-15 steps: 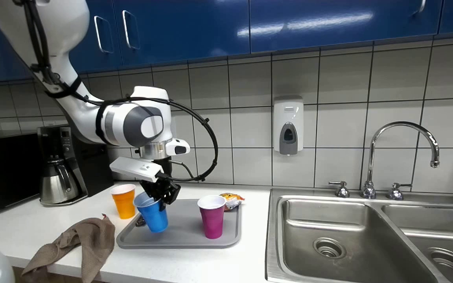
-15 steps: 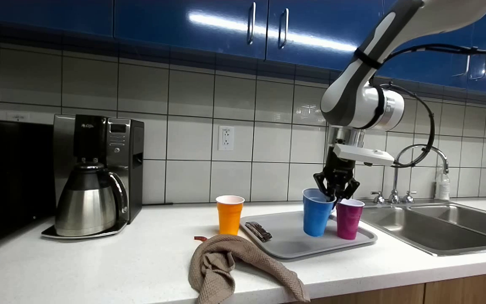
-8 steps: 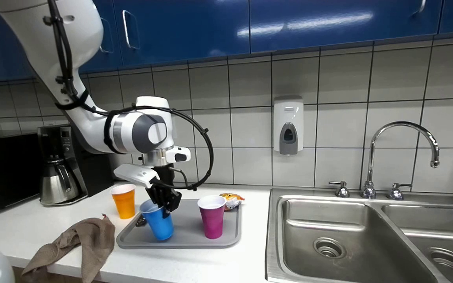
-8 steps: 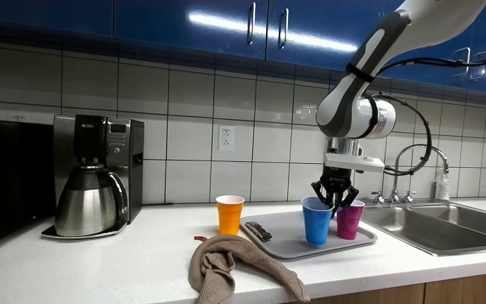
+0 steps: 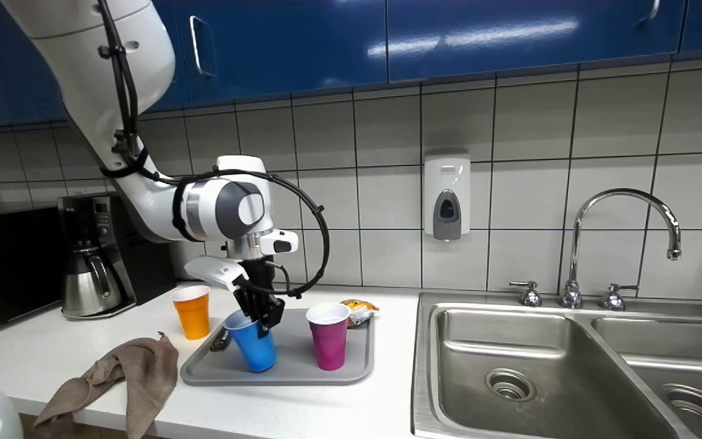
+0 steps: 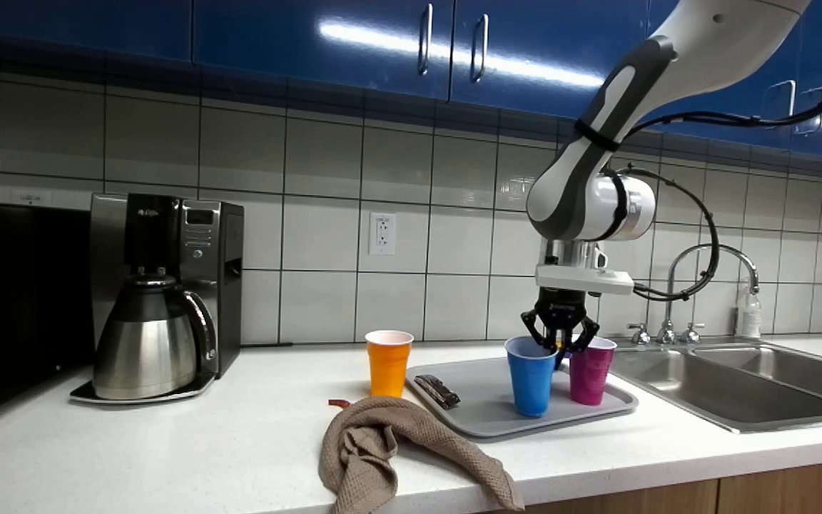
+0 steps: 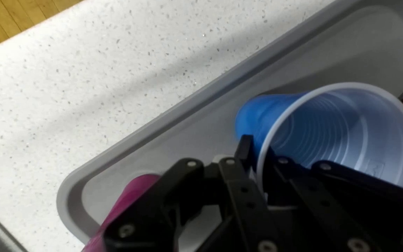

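Observation:
My gripper is shut on the wall of a blue cup at its rim. One black finger lies outside the cup and the second goes inside it. In an exterior view the blue cup leans slightly, its base low over the grey tray; whether it touches the tray I cannot tell. Its mouth shows no contents in the wrist view. A magenta cup with a white inside stands upright on the tray, close beside the gripper.
An orange cup stands on the counter left of the tray. A brown wrapped bar lies at the tray's end, and a shiny packet sits behind the magenta cup. A towel, coffee maker and sink are nearby.
The arm has come down with the blue cup in its grip, bringing the cup's base lower toward the tray. The magenta and orange cups have not moved.

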Tool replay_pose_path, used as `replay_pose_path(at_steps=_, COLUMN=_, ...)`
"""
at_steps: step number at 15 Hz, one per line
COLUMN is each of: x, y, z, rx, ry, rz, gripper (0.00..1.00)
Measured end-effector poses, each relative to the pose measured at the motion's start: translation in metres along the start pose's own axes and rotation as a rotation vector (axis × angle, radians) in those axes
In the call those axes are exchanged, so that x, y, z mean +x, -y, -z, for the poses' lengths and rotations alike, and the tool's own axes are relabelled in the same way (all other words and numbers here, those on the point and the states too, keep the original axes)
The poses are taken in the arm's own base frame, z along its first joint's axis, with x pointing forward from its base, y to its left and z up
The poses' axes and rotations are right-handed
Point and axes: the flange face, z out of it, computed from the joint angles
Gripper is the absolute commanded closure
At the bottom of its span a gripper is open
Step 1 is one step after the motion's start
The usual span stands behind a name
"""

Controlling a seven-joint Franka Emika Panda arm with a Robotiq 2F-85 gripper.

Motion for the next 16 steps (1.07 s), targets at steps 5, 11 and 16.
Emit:
replay_pose_path(at_steps=5, x=0.0062, y=0.0026, z=-0.0053, rx=-0.005, ry=0.014, rz=-0.013, gripper=0.63)
replay_pose_path(at_steps=11, x=0.0092, y=0.0038, z=-0.0086, rx=-0.017, ry=0.039, rz=-0.033, gripper=0.18)
replay_pose_path(at_steps=16, x=0.0094, y=0.0009, z=-0.0084, rx=-0.022, ry=0.049, rz=-0.038, gripper=0.0)
